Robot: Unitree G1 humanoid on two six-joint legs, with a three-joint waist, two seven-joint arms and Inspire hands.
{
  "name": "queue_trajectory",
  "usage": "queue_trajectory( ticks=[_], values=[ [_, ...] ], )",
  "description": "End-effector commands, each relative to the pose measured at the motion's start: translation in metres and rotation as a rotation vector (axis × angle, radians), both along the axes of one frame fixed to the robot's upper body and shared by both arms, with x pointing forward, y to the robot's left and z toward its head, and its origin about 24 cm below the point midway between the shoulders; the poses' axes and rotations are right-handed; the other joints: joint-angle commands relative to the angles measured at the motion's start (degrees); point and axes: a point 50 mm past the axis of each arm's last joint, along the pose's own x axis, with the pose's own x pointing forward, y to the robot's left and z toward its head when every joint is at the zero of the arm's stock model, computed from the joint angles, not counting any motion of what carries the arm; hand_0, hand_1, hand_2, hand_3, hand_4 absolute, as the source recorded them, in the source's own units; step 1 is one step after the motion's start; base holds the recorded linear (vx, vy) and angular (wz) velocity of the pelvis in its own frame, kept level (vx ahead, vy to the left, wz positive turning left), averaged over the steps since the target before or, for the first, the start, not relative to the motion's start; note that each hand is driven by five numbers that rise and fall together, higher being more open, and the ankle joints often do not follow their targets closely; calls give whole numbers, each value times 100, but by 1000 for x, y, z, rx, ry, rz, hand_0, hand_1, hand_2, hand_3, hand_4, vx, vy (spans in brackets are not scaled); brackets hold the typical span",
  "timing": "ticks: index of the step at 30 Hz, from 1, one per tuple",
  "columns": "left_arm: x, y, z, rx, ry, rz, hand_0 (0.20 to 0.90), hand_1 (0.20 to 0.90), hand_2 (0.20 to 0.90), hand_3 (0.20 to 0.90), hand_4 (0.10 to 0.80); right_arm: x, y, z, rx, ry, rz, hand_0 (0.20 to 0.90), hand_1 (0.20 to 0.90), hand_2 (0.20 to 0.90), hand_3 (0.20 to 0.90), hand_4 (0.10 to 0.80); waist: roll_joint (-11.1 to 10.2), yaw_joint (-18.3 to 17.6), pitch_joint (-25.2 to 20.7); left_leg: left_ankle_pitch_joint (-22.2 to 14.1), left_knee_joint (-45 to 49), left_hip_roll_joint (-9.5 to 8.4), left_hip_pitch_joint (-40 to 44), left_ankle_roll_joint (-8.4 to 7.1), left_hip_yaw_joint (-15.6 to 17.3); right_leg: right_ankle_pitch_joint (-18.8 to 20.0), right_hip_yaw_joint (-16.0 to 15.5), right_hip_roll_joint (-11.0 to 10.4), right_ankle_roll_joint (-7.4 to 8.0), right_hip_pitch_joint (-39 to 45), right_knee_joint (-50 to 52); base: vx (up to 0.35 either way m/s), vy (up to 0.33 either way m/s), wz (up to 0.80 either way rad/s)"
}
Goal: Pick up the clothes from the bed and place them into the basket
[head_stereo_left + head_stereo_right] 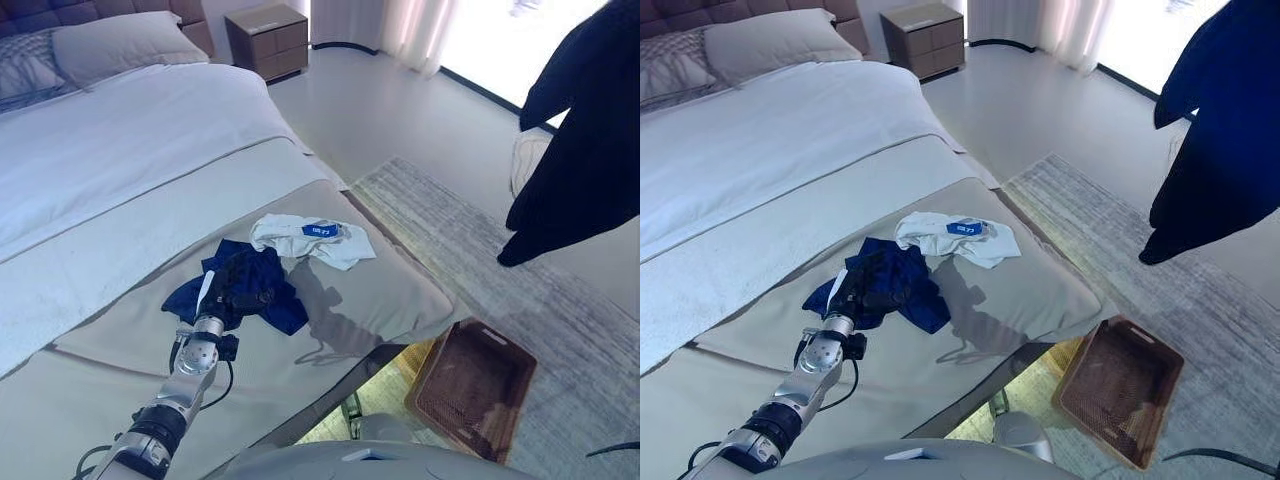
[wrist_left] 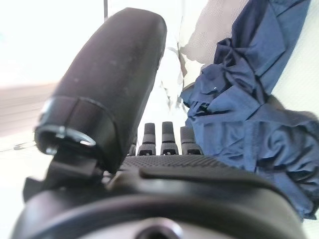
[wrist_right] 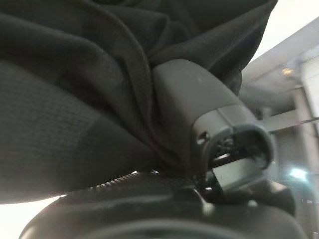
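A crumpled blue garment [image 1: 275, 300] lies on the grey blanket at the foot of the bed [image 1: 130, 150]. My left hand [image 1: 240, 285] is just above it, fingers straight, thumb [image 2: 114, 74] standing out; the blue cloth [image 2: 249, 114] lies beside the fingers. A white garment [image 1: 315, 240] with a blue label lies just beyond. My right hand [image 3: 199, 114] is curled on a dark garment [image 1: 585, 140], held high at the right above the floor. A brown woven basket [image 1: 432, 360] stands on the floor by the bed's corner.
A grey rug [image 1: 480, 250] covers the floor right of the bed. A wooden nightstand [image 1: 268, 38] and pillows [image 1: 115, 45] are at the far end. A white bundle [image 1: 525, 160] lies on the floor behind the dark garment.
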Motion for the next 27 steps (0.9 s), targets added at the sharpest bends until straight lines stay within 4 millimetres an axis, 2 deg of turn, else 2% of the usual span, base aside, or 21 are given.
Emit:
queue_trajectory(
  ticks=[1,5,7,8,10,13,17,27],
  values=[
    [16,17,31,65,-169,17,900,900,900,900,800,-31,-10,38,-21,-220,-50,300,300,300,200,100,-168,99,-502,-349,46,-162,-161,77,-155,-113,-564,-24,345,-180,464,-165,-76,-17],
    [23,31,47,91,-217,72,900,900,900,900,800,-22,-17,16,14,-146,-51,300,300,300,200,100,-104,327,-382,-222,115,51,-325,133,231,-432,-1218,-226,340,-250,1229,-224,-126,-53],
    [24,36,53,93,-238,108,900,900,900,900,800,-14,-16,6,42,-137,-20,300,300,300,200,100,-96,507,-378,-237,260,173,-428,95,439,-746,-1658,-343,254,2,1076,-177,-161,-48],
    [25,37,54,93,-242,115,900,900,900,900,800,-13,-16,4,50,-135,-12,300,300,300,200,100,-103,547,-391,-221,293,190,-482,86,474,-740,-1727,-360,237,40,994,-150,-206,-54],
    [27,38,55,83,-238,129,900,900,900,900,800,-2,-14,-14,72,-98,13,300,300,300,200,100,-147,611,-394,-270,353,242,-518,-6,425,-699,-1680,-321,203,170,610,-77,-203,-78],
    [28,29,50,68,-219,117,900,900,900,900,800,6,-11,-27,71,-60,48,300,300,300,200,100,-158,559,-425,-234,281,325,-457,-104,452,-731,-1523,-201,106,276,394,-19,-134,-33],
    [23,23,41,58,-190,81,900,900,900,900,800,8,-5,-39,50,-56,100,300,300,300,200,100,-127,425,-437,-228,337,371,-396,-173,520,-807,-1480,-139,7,355,373,15,-82,-18],
    [17,23,34,60,-175,49,900,900,900,900,800,13,9,-77,62,19,181,300,300,300,200,100,23,164,-357,-237,255,396,-221,-243,660,-773,-1363,-79,-11,417,238,-2,-49,-3]
  ],
)
